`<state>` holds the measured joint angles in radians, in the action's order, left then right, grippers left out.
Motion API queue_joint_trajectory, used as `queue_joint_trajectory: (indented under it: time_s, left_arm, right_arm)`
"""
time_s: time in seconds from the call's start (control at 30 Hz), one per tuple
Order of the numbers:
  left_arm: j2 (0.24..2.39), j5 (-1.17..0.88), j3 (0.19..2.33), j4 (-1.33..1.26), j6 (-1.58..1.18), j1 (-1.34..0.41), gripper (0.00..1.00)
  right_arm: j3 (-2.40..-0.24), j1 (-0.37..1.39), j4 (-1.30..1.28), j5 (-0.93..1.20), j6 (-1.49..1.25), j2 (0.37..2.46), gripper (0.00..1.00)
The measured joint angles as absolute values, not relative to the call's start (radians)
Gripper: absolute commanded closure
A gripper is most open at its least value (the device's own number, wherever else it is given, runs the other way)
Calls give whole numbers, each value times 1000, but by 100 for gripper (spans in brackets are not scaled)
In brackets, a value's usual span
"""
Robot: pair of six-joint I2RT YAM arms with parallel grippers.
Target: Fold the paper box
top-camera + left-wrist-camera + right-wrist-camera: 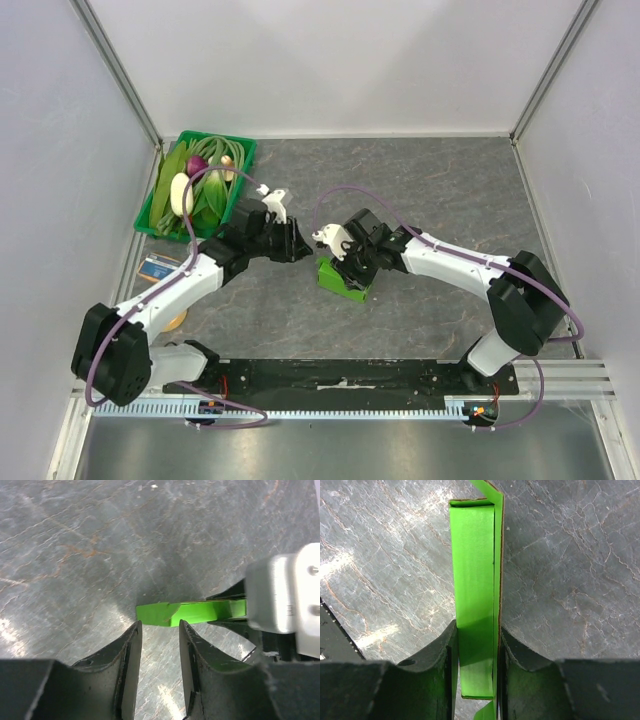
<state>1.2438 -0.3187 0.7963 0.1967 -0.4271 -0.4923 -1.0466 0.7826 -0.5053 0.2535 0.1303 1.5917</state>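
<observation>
We see the paper box point(343, 279) standing partly folded on the grey table point(450, 190). Our right gripper point(476, 635) is clamped on the box, one finger on each side. Our left gripper point(160, 630) sits just left of the box, fingers slightly apart, holding nothing, tips near its corner. The vegetable crate point(220, 137) lies well beyond the box's left side.

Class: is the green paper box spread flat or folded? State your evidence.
Folded, at least partly: the paper box stands as doubled card walls inside the right gripper, not flat on the table.
</observation>
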Motion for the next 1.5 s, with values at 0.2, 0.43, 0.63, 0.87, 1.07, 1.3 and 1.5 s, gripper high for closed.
queue_joint_trajectory:
  time_s: [0.2,0.43,0.63,0.87,1.07,1.3,1.5]
  left_arm:
    - [1249,-222,796,159,-366,-641,62]
    - [1267,-105,796,159,-311,-692,60]
    - [1285,-77,796,155,-301,-694,60]
    - [1206,-162,685,28,-343,-616,68]
    - [1219,-250,667,-46,-362,-590,64]
    - [1263,-324,662,-114,-361,-590,65]
    - [1311,-352,663,-124,-361,-591,65]
  right_arm:
    - [-1047,783,-509,262,131,1592,71]
    - [-1046,780,-517,265,131,1591,72]
    - [-1046,780,-517,266,130,1591,72]
    - [-1011,780,-513,270,123,1553,73]
    - [-1008,780,-512,270,123,1550,73]
    - [-1008,780,-511,277,123,1537,73]
    - [-1008,780,-512,277,123,1537,73]
